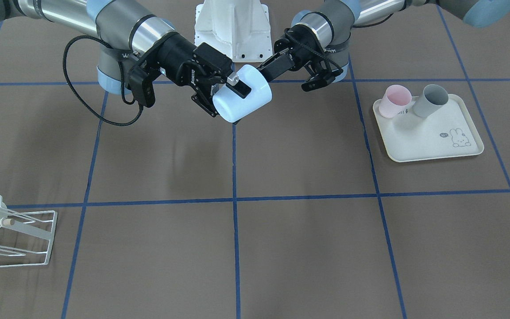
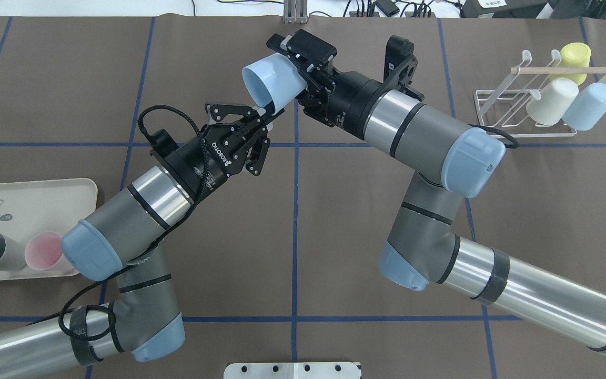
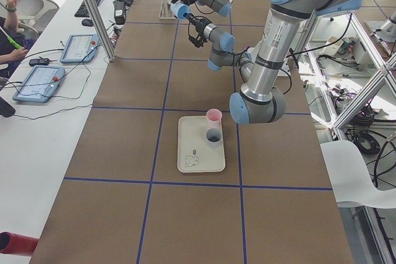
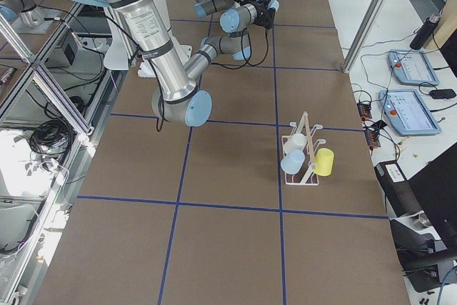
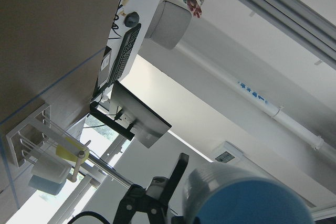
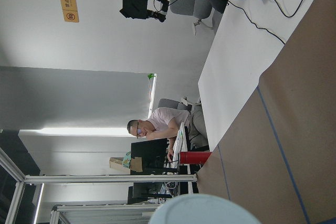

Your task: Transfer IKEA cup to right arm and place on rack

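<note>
The light blue cup [image 2: 270, 84] hangs over mid-table, clamped at its rim by the left gripper, its base facing the right gripper, which is spread wide around it; the rack [image 2: 497, 108] lies well off to the right

Brown blue-taped table [image 2: 334, 237] carries cream tray [image 2: 45, 195], white wire rack [image 2: 513, 113]
</note>
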Available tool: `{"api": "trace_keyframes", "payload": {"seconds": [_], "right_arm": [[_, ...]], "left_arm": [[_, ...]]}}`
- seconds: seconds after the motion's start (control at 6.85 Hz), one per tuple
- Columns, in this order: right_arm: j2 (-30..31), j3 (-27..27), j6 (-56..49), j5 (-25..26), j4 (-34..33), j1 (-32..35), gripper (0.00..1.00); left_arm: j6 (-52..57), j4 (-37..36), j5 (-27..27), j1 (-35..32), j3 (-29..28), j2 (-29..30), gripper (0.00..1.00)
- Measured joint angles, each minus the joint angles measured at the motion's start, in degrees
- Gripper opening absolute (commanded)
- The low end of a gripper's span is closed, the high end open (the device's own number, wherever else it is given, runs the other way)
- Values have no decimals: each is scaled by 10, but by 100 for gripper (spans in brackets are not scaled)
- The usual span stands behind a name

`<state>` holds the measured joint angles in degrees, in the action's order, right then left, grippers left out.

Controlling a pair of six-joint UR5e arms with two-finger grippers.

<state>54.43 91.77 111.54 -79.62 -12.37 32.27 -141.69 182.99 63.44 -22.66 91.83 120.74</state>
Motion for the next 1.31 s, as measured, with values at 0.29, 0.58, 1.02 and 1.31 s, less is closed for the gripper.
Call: {"api": "trace_keyframes", "payload": {"seconds": [0.29, 0.58, 1.02, 1.31], "right_arm": [[2, 0, -1, -1, 2, 2, 0], [3, -1, -2, -2, 2, 6, 0], [8, -2, 0, -18, 2, 43, 0], [24, -11, 0, -58, 0, 96, 0]], "left_arm": [[6, 2, 1, 1, 1, 1, 100], [16, 1, 2, 1, 13, 0, 100], [47, 0, 4, -4, 28, -7, 100], [116, -5, 18, -6, 60, -38, 99]]}}
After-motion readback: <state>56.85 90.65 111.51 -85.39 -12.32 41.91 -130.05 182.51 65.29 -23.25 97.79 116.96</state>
